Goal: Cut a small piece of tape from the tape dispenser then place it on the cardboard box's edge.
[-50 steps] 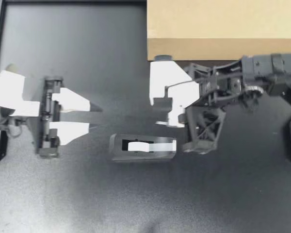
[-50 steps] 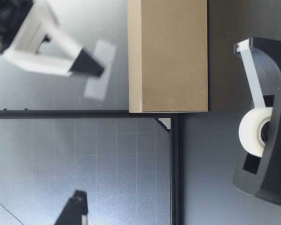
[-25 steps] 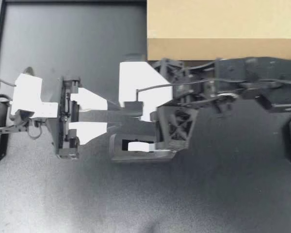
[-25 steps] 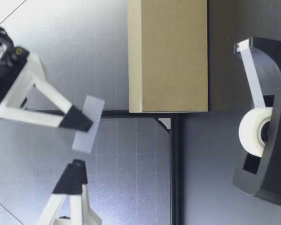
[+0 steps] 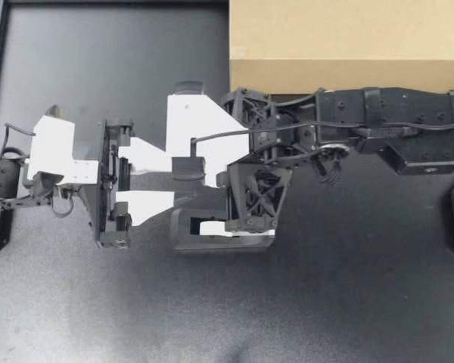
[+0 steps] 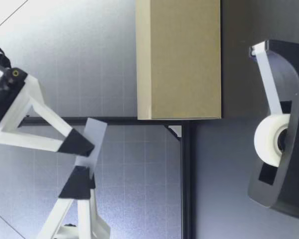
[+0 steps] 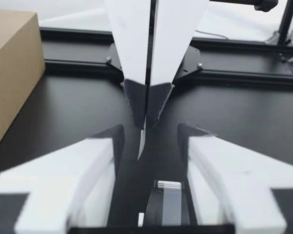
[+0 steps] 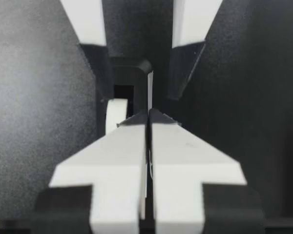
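The right gripper [image 5: 186, 168] had its fingers clenched on the tape piece [image 6: 91, 143], held in the air above the tape dispenser [image 5: 212, 236], apart from the cardboard box [image 5: 348, 45]. The left gripper [image 5: 170, 180] had its fingers spread, flanking that strip.

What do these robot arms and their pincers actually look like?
My left gripper and right gripper each have two white, wedge-shaped fingers that taper to black tips. The right arm is black, with an open lattice frame at its wrist and thin black cables running along it.
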### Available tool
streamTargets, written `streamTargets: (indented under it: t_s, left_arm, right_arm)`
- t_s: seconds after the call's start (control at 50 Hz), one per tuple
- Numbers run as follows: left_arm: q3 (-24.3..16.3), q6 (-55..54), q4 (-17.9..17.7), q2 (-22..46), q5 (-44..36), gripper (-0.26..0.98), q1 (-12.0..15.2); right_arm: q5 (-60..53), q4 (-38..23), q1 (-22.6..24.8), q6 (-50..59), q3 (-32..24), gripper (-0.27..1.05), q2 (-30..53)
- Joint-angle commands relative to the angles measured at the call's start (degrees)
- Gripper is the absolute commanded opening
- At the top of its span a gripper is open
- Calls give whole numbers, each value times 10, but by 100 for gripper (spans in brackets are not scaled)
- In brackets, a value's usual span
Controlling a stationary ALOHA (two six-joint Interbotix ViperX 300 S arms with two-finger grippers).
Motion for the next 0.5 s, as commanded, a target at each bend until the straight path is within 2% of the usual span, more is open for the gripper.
streamTargets:
  t_s: [0.0,0.22,0.48]
  left_arm:
    - [-12,1,0,-4,-5,37,0]
    - [-15,-3,-1,1,-5,33,0]
    - [-21,-4,-1,10,-5,5,0]
  right_arm:
    - [-1,-2,2,-1,-17,-11,-7]
    - [0,-2,2,-1,-18,-11,-5]
    - [0,-3,2,0,-18,-11,-6]
